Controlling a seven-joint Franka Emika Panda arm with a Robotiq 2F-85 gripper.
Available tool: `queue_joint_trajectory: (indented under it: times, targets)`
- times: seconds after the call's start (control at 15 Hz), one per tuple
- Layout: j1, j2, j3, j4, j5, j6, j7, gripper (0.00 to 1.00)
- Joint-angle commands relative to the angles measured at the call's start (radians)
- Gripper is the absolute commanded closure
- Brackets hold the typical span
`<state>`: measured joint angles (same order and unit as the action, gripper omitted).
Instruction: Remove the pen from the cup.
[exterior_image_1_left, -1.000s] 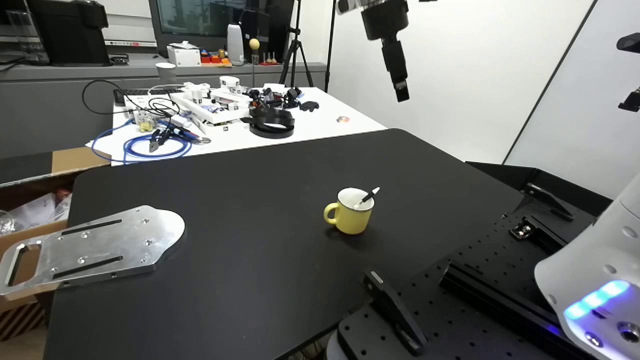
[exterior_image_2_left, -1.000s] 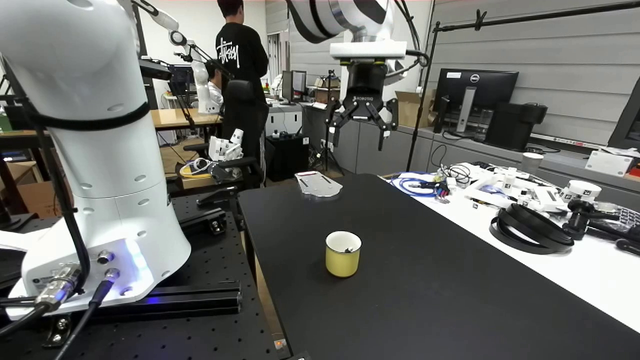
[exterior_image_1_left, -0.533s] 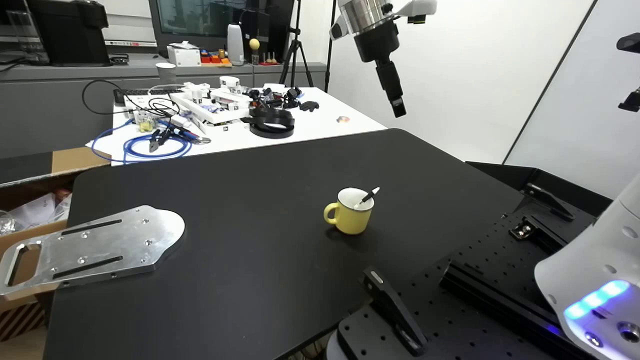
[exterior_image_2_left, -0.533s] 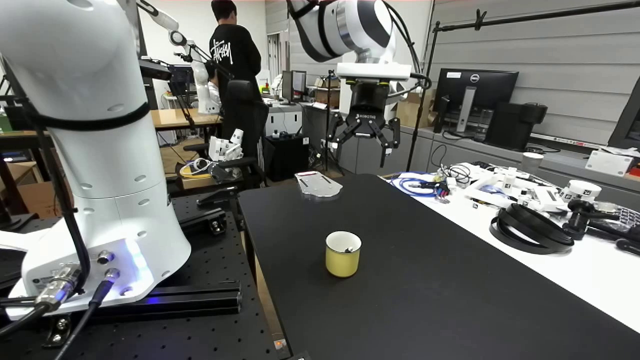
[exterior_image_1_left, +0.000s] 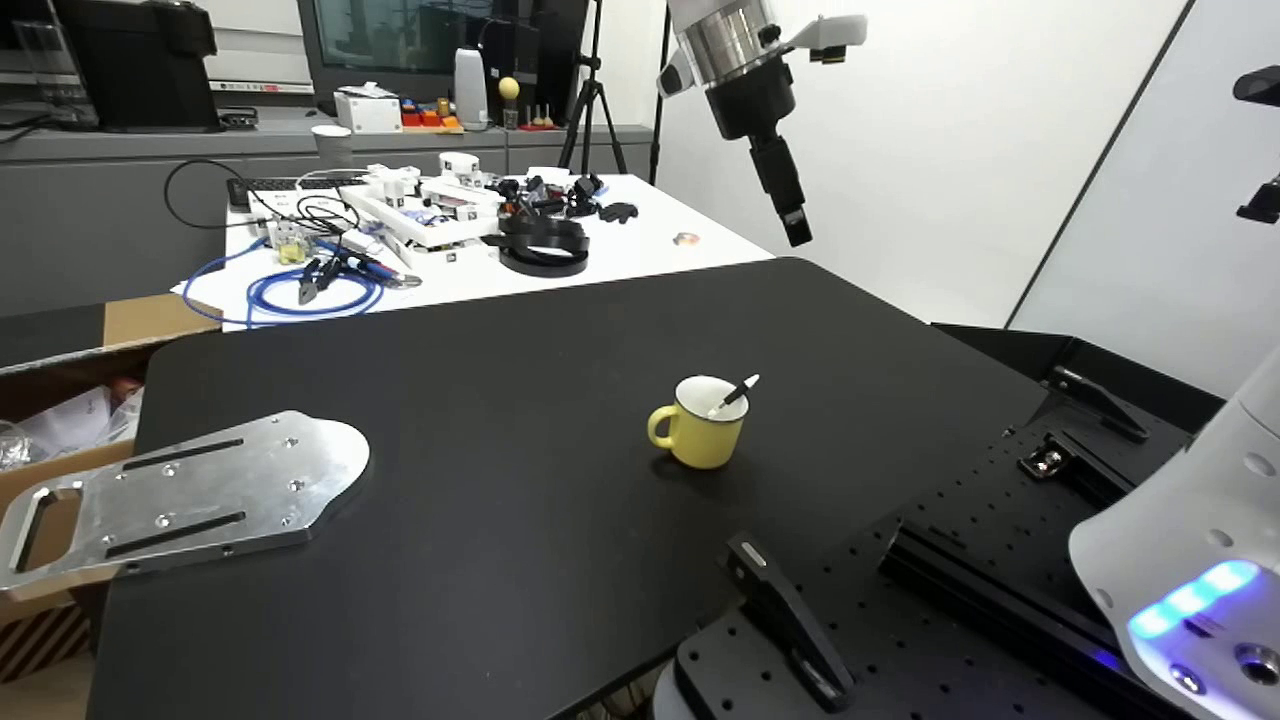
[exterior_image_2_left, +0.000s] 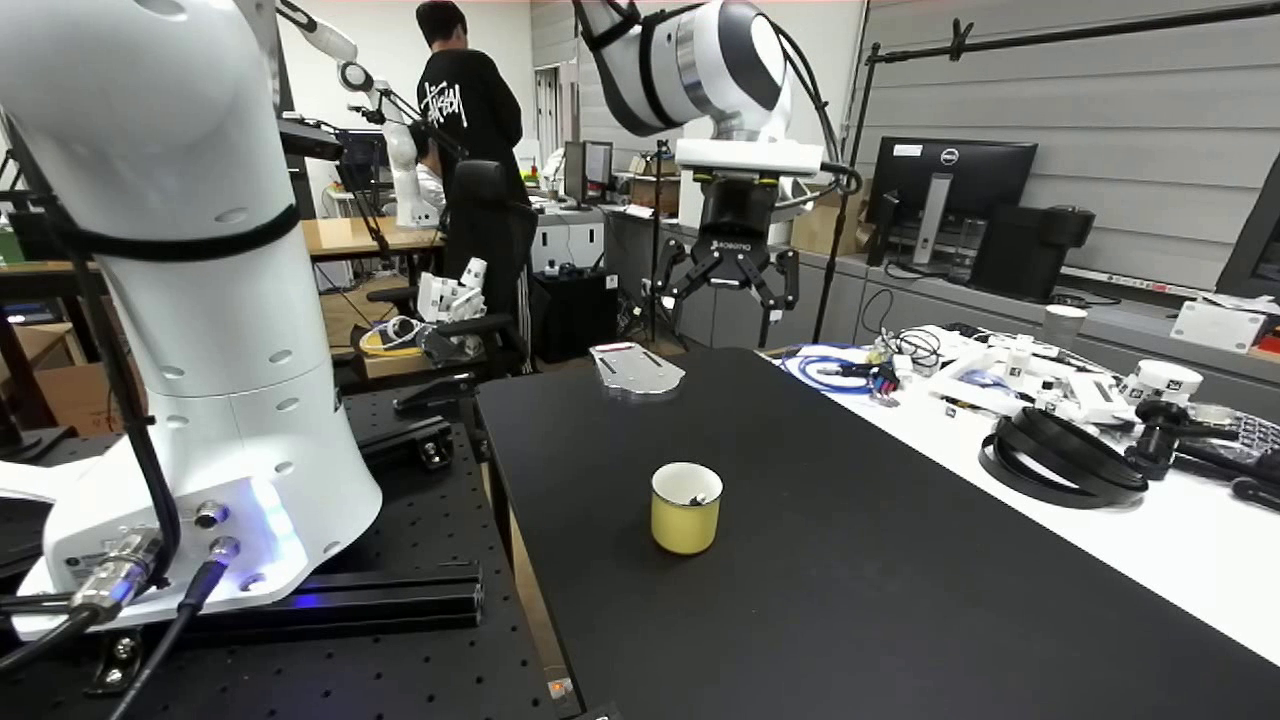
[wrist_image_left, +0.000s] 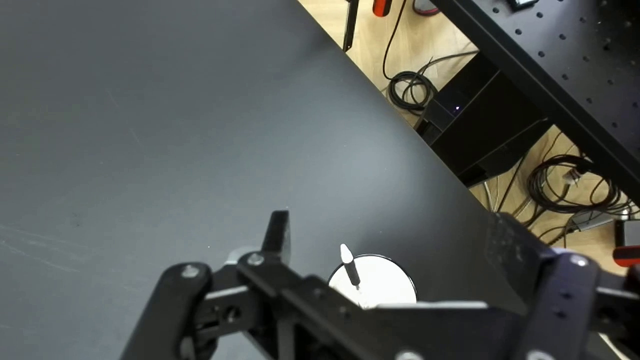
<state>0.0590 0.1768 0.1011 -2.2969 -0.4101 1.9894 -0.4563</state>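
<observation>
In an exterior view, the cup (exterior_image_1_left: 705, 440) stands upright on the black surface (exterior_image_1_left: 480, 500), inward of the edge facing the robot base (exterior_image_1_left: 1180, 490) and well apart from the metal plate (exterior_image_1_left: 230, 480) lying across another edge. The pen (exterior_image_1_left: 738, 391) leans inside it over the rim, pale end jutting out. No writing here is large enough to read.

In an exterior view, the gripper (exterior_image_2_left: 720, 324) hangs well above the surface, spread wide and holding nothing. The cup is nearer the robot-side edge than the edge along the white table (exterior_image_2_left: 1180, 560). ROBOTIQ is lettered on the gripper; the monitor's (exterior_image_2_left: 985, 190) round badge looks like Dell's, and the sweatshirt's (exterior_image_2_left: 490, 110) script seems to be Stüssy.

In the wrist view, the cup is partly hidden behind the gripper, and the pen shows off-centre between the fingers (wrist_image_left: 276, 235). Lowered uncorrected, one finger could land on the rim and tip the cup. Pinching too low might catch rim and pen together; pinching only the tapered end, the pen could slip back inside.
</observation>
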Motion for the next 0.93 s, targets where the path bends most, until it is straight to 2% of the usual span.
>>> queue_joint_trajectory:
  times: [0.0,0.27,0.87]
  targets:
    - [0.01,0.109,-0.01,0.055,-0.059,0.016,0.03,0.0]
    - [0.01,0.213,-0.024,0.078,-0.138,0.072,0.037,0.0]
    - [0.024,0.381,-0.034,0.097,-0.164,0.188,0.06,0.0]
